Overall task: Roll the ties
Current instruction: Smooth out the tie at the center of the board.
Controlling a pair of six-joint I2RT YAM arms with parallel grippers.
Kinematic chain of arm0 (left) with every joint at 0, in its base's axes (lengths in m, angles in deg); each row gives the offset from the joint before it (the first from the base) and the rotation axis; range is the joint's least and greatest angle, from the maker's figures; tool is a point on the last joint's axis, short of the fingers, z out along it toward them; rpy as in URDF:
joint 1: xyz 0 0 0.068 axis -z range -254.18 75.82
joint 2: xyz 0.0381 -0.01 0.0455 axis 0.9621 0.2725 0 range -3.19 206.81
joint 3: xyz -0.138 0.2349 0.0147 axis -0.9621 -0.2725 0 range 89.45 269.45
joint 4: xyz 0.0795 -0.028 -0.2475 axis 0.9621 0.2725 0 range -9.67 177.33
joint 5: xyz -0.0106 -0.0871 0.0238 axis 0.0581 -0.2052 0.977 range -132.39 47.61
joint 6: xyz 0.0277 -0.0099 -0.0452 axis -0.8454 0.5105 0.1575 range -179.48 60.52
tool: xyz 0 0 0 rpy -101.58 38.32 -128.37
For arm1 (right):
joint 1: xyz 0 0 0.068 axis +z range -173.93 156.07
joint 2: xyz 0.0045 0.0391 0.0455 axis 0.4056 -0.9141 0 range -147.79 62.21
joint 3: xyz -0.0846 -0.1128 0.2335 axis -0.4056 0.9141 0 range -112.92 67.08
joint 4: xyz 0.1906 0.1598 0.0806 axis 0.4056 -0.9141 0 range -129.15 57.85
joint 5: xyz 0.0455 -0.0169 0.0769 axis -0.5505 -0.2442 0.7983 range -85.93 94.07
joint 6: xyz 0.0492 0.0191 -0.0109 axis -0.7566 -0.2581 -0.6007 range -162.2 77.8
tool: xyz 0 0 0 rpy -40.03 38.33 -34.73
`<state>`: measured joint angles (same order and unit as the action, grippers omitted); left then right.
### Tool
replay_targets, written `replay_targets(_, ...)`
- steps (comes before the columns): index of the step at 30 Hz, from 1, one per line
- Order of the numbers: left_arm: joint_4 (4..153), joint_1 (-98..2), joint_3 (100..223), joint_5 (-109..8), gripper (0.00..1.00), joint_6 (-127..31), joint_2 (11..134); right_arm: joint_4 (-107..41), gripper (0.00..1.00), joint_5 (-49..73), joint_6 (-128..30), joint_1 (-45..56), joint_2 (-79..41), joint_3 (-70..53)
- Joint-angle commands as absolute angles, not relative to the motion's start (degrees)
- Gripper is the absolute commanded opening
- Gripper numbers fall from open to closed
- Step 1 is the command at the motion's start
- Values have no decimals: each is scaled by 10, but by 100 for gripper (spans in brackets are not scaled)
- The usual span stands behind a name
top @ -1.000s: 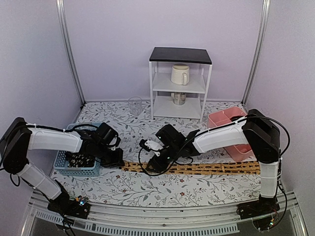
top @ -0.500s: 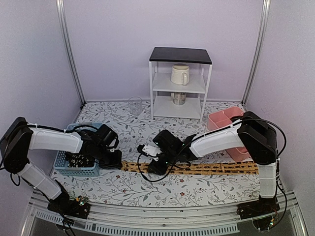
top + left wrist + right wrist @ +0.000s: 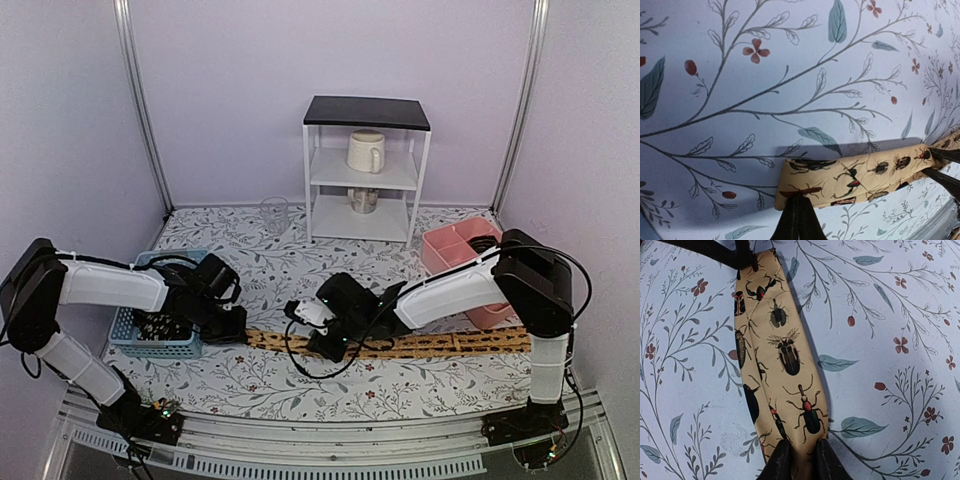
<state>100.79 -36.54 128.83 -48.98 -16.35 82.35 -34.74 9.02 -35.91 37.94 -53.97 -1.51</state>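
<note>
Here, left tool (image 3: 799, 207) pinches the beetle-printed tie (image 3: 785, 355) and right tool is part open around it.

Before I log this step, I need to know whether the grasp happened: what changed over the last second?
The right tool lowered and partly closed around the tan tie. The left tool kept its pinch on the tie's end, and the tie stayed stretched out.

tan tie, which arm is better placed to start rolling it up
Left. The left pincer is shut on the very end of the tan tie, where a roll would likely start. The right pincer is still part open around it further along, better for steadying.
</note>
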Motion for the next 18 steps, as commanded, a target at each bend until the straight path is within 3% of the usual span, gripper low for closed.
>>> replay_targets(1,1017,-374,1278,-480,0,-165,827,-401,18,95,-367,382,-509,-7)
replay_targets(4,1015,-373,1277,-482,0,-164,828,-415,24,89,-371,382,-513,-22)
replay_targets(10,1015,-374,1277,-482,0,-165,828,-424,22,89,-379,382,-503,-39)
replay_targets(13,1016,-373,1279,-482,0,-167,828,-432,26,80,-391,382,-501,-39)
replay_targets(18,1017,-373,1280,-481,0,-168,828,-443,17,85,-404,383,-504,-62)
